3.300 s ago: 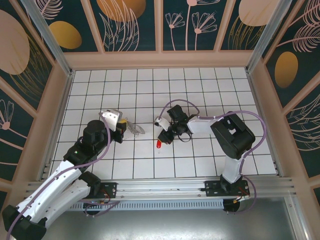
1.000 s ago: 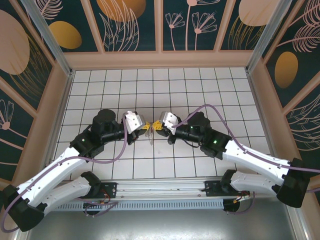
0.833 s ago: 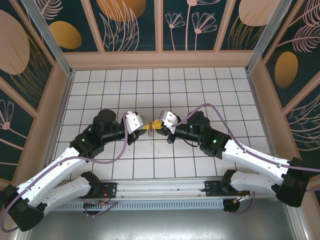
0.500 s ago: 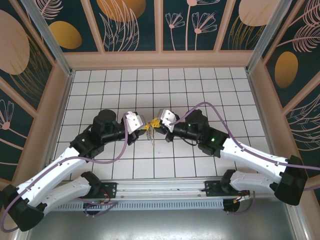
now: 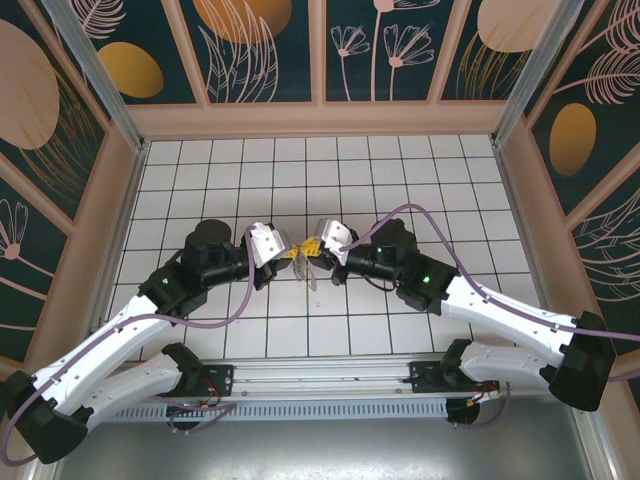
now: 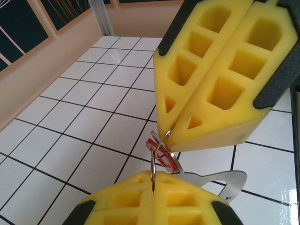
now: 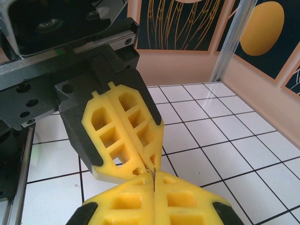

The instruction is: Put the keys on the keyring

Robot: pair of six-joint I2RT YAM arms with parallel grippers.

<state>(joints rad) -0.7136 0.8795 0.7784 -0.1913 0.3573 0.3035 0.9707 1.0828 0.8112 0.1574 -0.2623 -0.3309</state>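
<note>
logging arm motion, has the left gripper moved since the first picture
Yes. The left gripper has shifted right across the tiled floor, away from the left wall, and now meets the right gripper tip to tip.

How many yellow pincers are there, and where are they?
2. The left pincer, shut on the keyring, reaches in from the left; the right pincer, shut on the keys, from the right. Their tips meet over the middle of the tiled floor.

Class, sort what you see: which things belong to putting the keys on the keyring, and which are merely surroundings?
Job: keys, keyring, left tool, right tool.
Surroundings: tiled table, patterned walls.
</note>
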